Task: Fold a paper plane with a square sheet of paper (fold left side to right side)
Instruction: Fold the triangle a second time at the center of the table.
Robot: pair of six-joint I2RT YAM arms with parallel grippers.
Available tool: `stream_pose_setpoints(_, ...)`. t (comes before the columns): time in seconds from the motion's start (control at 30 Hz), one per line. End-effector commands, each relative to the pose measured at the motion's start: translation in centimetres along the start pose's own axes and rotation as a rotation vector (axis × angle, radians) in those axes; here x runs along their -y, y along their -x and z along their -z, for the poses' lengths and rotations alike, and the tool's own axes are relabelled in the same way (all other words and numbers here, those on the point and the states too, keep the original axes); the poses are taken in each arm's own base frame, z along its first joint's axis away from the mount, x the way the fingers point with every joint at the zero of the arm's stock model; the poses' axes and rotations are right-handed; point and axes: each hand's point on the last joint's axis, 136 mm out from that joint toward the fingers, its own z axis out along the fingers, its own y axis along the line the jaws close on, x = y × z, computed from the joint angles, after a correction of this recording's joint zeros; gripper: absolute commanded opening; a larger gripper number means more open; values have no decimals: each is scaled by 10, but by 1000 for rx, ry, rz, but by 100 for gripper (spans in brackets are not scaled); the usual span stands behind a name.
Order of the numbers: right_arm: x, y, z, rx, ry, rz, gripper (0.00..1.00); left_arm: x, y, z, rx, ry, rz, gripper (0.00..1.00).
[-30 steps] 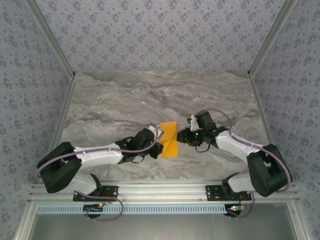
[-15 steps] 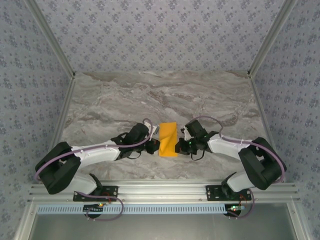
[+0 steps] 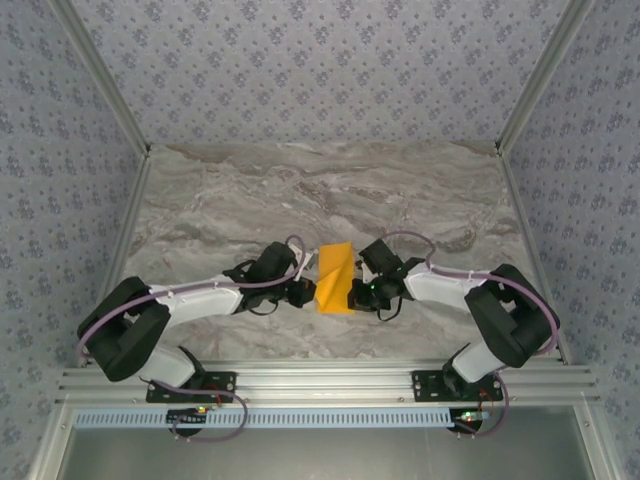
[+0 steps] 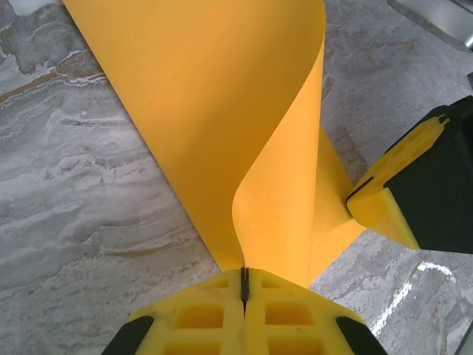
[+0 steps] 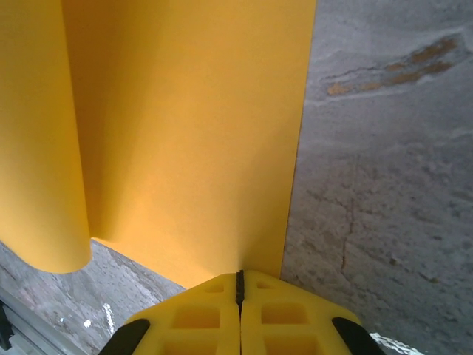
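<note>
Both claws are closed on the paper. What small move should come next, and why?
Probably the left claw should carry its edge over to the right claw. The paper is only bowed in a loose curl, with no crease, and the two pinched edges are not yet together.

Matt, smooth paper sheet [image 4: 207, 111]; glossy marble-look tabletop [image 4: 74, 222]; yellow matt plastic jaws.

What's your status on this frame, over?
Left tool shut on square sheet of paper, right tool shut on its opposite edge. Sheet curled, not flat. Nothing in the way.
</note>
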Motion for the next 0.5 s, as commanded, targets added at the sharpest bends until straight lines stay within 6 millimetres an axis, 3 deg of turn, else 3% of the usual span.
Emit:
stream_pose_setpoints(0.0,16,-10,-5,-40,-84,-3,4,6,14,-1,14,-27,-24,0)
stream_pose_setpoints(0.47,21,-16,-5,-57,-125,16,5,-3,23,-17,-7,-10,-29,0)
